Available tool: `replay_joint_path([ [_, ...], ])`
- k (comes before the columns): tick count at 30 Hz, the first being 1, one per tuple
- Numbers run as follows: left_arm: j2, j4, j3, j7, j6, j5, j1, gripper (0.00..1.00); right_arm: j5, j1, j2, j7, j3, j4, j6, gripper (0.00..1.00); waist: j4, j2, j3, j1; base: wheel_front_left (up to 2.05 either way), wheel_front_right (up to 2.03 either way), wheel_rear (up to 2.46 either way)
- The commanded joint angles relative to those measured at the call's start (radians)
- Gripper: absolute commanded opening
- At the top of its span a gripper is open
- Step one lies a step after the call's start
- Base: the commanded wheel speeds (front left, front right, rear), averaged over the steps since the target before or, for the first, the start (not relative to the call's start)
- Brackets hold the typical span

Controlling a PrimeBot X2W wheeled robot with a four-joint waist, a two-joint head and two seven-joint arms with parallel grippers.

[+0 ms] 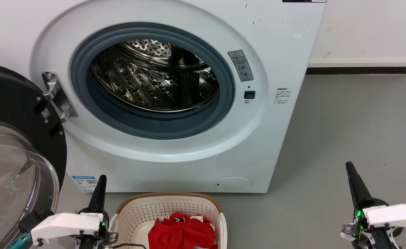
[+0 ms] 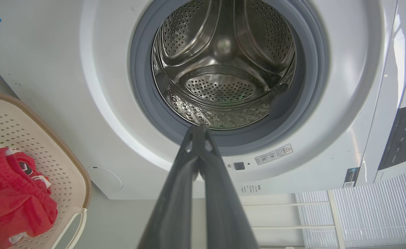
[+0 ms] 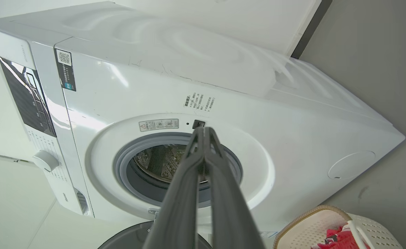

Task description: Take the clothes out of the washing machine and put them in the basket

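The large white front-loading washing machine (image 1: 196, 162) stands against the wall. Its black-rimmed glass porthole door (image 1: 12, 93) is swung fully aside on its hinge to the robot's left, which leaves the mouth free for an arm to reach in. Inside the grey rubber ring (image 1: 154, 126) the perforated steel drum (image 2: 223, 86) is plain in the left wrist view, and the part that shows is bare metal with no cloth in it. From that I judge the unloading done or very nearly so, though the near bottom of the drum behind the ring is hidden.

The low cream-white perforated plastic basket with a brown rim (image 1: 168, 194) sits on the grey floor (image 1: 344, 121), just in front of the machine and below its opening. That looks chosen so a garment has only a short way to go from drum to basket. The clothes, red garments of thin shiny fabric with white trim (image 1: 180, 233), lie bunched in the basket's bottom, loose and touching neither gripper.

The left gripper (image 1: 101, 180) hangs just beside the basket's left end, its two long dark fingers pointing up at the machine front. Its jaws are together with nothing between them. The right gripper (image 1: 349, 167) is well apart from the basket, over bare floor at the robot's right. Its jaws are likewise pressed together and empty. Both arms seem parked clear of the drum and the load.
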Motion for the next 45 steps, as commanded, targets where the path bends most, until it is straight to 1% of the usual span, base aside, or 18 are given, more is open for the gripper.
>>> replay_joint_path([
  [1, 0.001, -0.001, 0.003, 0.010, -0.009, -0.031, -0.025, 0.00, 0.032, -0.023, -0.003, 0.007, -0.005, 0.003, 0.000, 0.00, 0.000, 0.0000, 0.000, 0.0000, 0.00, 0.00, 0.00],
  [36, 0.000, 0.030, 0.021, 0.075, -0.044, -0.301, -0.060, 0.00, 0.288, -0.059, 0.005, 0.080, -0.035, 0.046, 0.000, 0.00, 0.007, 0.0000, 0.003, 0.0000, 0.00, 0.00, 0.00],
  [45, 0.000, 0.029, 0.021, 0.075, -0.043, -0.297, -0.060, 0.00, 0.280, -0.060, 0.008, 0.083, -0.039, 0.045, 0.000, 0.00, 0.007, 0.0000, 0.003, 0.0000, 0.00, 0.00, 0.00],
])
